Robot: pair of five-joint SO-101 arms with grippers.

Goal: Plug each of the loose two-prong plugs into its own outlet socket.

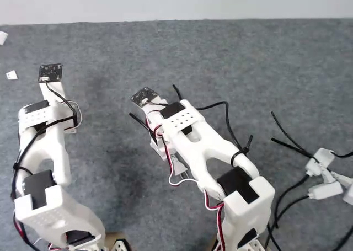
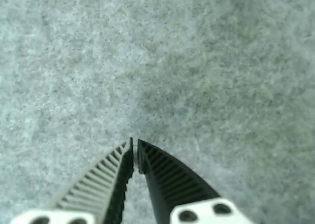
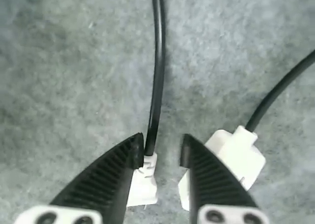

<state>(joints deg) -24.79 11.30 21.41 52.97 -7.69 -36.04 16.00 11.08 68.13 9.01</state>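
While the left gripper (image 2: pixel 135 144) hangs closed over carpet (image 2: pixel 147 61), the right gripper (image 3: pixel 161 141) points down, jaws apart. A white plug (image 3: pixel 143 187) and a larger white connector (image 3: pixel 236 157) flank its fingers; from above the arm (image 1: pixel 198 140) hides only part of them.

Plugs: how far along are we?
Done: no mating I can confirm; the connector cluster at the high view's right edge may or may not be joined. In hand: right tool open over one white plug, second plug just outside it, neither gripped; left tool shut over bare carpet. Left: both those plugs.

White plugs (image 3: pixel 241 152), black cords (image 3: pixel 158 61), speckled grey carpet (image 3: pixel 59 61), ribbed black right gripper (image 3: pixel 161 139).
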